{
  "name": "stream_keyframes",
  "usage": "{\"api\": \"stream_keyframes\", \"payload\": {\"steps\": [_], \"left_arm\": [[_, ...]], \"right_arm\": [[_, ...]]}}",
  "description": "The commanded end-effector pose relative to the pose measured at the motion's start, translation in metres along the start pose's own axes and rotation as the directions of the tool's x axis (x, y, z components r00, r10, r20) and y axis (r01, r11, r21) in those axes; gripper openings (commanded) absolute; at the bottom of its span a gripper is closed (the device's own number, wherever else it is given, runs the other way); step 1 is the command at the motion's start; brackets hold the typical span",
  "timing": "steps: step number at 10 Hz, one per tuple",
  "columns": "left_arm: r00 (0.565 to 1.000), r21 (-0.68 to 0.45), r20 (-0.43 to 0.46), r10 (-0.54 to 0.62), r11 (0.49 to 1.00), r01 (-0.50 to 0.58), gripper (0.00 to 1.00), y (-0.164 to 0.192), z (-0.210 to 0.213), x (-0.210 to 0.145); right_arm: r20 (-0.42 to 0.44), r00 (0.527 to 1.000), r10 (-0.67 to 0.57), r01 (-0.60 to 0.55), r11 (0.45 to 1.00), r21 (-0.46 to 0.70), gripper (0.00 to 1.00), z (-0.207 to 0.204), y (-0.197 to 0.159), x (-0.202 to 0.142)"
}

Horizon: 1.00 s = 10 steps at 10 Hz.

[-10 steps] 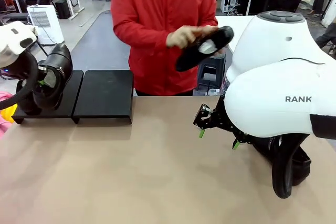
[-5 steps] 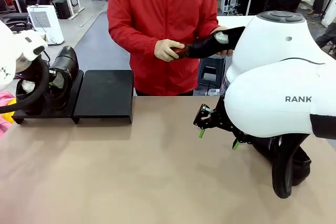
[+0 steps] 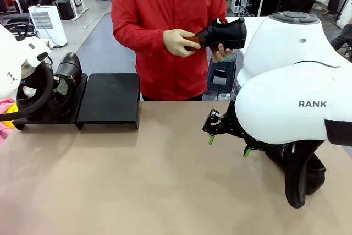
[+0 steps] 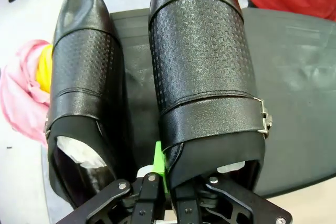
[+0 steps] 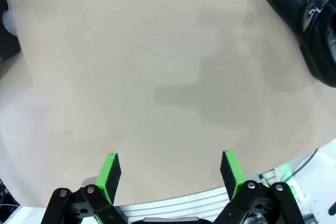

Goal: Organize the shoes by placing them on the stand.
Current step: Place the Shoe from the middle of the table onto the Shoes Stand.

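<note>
The stand sits at the tabletop's point(image 3: 137, 180) far-left corner. The left platform point(image 4: 132, 32) carries the gripped shoe point(image 4: 202, 77) and second shoe point(image 4: 84, 77), which are parallel with toes toward the far edge. A pink cloth point(image 4: 23, 93) lies just beside them. The left tool point(image 4: 170, 169) is closed on the gripped shoe's heel rim. That shoe was tilted above the platform one second ago and now rests flat.

The right platform point(image 3: 108, 100) is bare. The right tool point(image 5: 169, 162) hangs open over bare tabletop, with the fourth shoe point(image 5: 307, 22) near the right edge.

The person's hands point(image 3: 177, 42) hold the third shoe point(image 3: 226, 32) beyond the far edge. It was tilted before and is now roughly level.
</note>
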<state>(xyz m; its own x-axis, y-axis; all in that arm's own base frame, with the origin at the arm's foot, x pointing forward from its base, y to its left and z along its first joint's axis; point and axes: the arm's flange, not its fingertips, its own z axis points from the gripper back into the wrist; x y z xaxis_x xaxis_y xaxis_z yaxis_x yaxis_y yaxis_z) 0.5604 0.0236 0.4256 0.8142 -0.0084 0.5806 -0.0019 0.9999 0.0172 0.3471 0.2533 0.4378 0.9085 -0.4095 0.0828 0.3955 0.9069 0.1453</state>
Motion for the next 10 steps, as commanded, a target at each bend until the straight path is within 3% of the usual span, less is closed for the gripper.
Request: {"api": "stream_keyframes", "payload": {"steps": [1, 4, 10], "left_arm": [[1.0, -0.01, 0.01, -0.015, 1.0, 0.015, 0.37, 0.017, -0.005, 0.007], [0.999, 0.035, 0.032, -0.028, 0.999, 0.026, 0.94, 0.022, -0.016, 0.007], [1.0, 0.019, 0.022, -0.016, 1.0, 0.015, 0.97, 0.015, -0.011, 0.004]], "right_arm": [[0.0, 1.0, 0.022, -0.022, 1.0, -0.001, 1.0, 0.003, 0.0, 0.004], [0.0, 1.0, 0.022, -0.022, 1.0, -0.001, 1.0, 0.003, 0.0, 0.004], [0.0, 1.0, 0.022, -0.022, 1.0, -0.001, 1.0, 0.003, 0.0, 0.004]]}}
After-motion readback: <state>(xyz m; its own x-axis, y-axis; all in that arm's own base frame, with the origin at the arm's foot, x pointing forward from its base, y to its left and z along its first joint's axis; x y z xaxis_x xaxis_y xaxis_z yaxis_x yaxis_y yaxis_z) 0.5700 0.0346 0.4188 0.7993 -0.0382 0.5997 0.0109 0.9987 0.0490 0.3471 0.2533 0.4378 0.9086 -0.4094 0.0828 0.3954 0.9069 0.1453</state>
